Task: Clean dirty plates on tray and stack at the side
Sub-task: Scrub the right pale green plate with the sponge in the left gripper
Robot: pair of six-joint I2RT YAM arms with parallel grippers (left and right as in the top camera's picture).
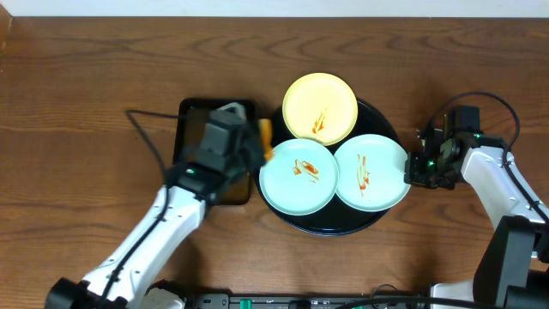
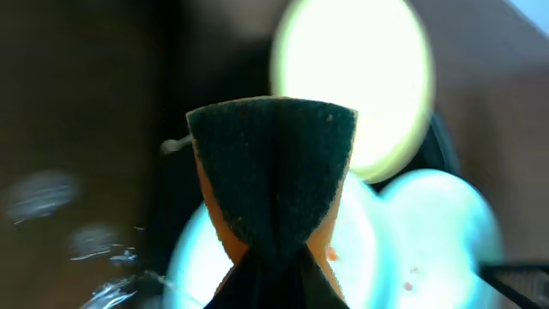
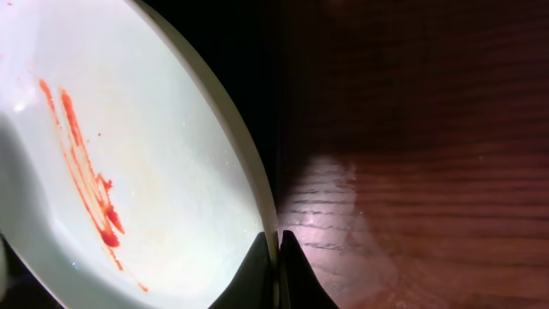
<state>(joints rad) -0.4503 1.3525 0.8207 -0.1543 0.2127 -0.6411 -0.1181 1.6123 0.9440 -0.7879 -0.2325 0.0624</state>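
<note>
Left pincer (image 2: 274, 279) clamps a green-faced sponge (image 2: 273, 163) beside the left blue plate; right pincer (image 3: 277, 257) pinches the right blue plate (image 3: 154, 172) at its rim, on the black tray (image 1: 380, 116). We should steady it, then scrub along the smears.

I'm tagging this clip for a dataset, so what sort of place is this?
Probably a robotics lab bench staged for dishwashing rather than a real kitchen: two robot arms work at a wooden table, three sauce-smeared plates sit on a round black tray, and the left gripper holds a sponge.
</note>
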